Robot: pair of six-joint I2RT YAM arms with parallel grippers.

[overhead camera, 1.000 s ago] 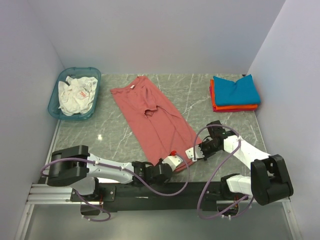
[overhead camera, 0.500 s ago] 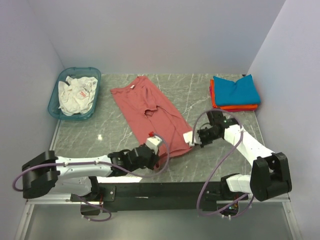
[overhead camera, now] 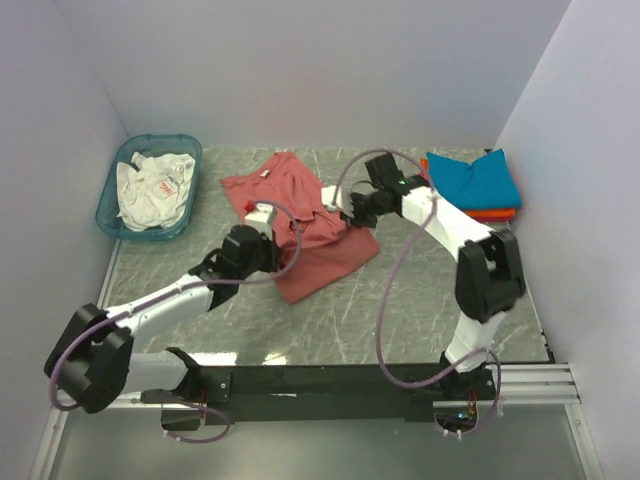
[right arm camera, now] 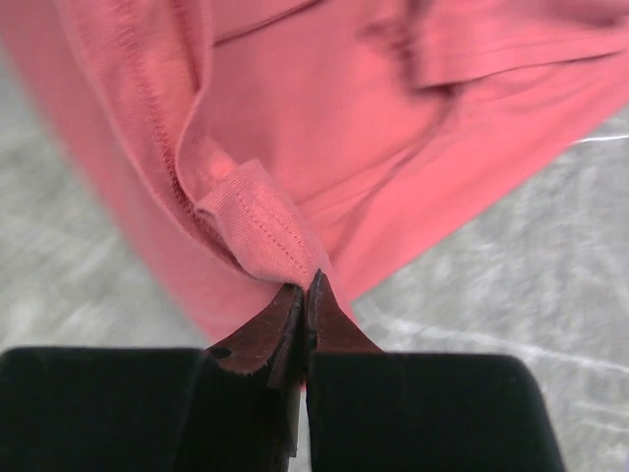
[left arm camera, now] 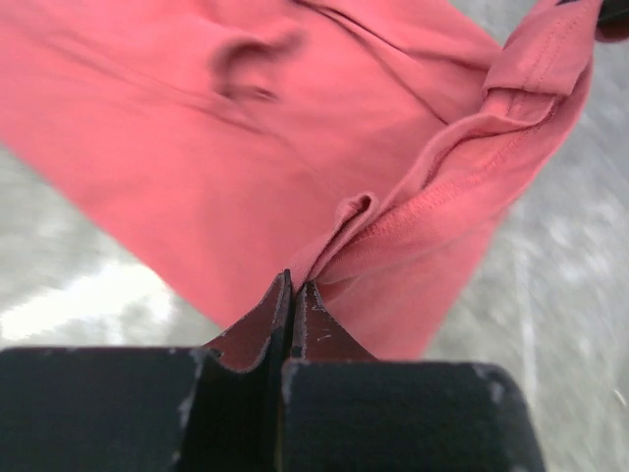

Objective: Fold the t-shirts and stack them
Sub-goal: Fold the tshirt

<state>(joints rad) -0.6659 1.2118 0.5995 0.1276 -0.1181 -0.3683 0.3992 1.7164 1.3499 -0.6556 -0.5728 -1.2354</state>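
Gripping tight, the left hand and right hand are each pinching a hem of the red shirt.

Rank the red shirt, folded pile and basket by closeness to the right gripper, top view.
1. The red shirt, pinched in the right gripper.
2. The folded pile, to its right at the back.
3. The basket, far left.

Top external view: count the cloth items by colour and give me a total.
Dusty-red t-shirt: 1
Teal-blue folded t-shirt: 1
Orange folded t-shirt: 1
White crumpled cloth in the basket: 1
Total: 4
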